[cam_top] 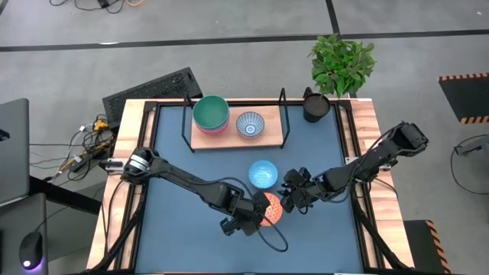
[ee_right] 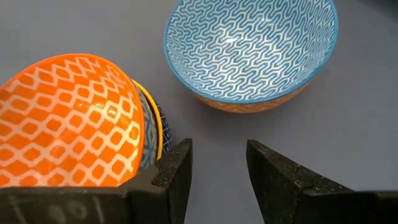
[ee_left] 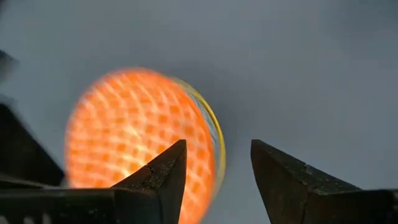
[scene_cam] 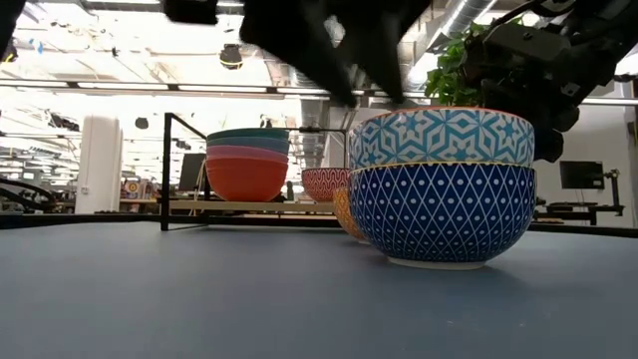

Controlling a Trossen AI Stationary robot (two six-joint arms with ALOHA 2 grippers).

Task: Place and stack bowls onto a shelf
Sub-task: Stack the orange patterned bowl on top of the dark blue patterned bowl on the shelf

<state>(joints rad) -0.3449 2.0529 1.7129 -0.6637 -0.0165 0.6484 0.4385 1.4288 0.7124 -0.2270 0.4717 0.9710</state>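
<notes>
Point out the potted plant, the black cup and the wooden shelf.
potted plant [cam_top: 341, 63], high view, on its leaves.
black cup [cam_top: 315, 107], high view, on its dark inside.
wooden shelf [cam_top: 276, 137], high view, on bare board at right.

Both arms are reaching in toward the orange bowl near the middle of the table, one from each side of it. The left arm is stretching across from the table's left edge, its wrist bending down so that the left gripper is hanging right at the bowl's left rim; in the left wrist view its two dark fingers are standing apart with a clear gap, closing on nothing. The right arm is angling in from the right edge, its right gripper hovering just beside the bowl's right side, fingers parted and empty.
</notes>
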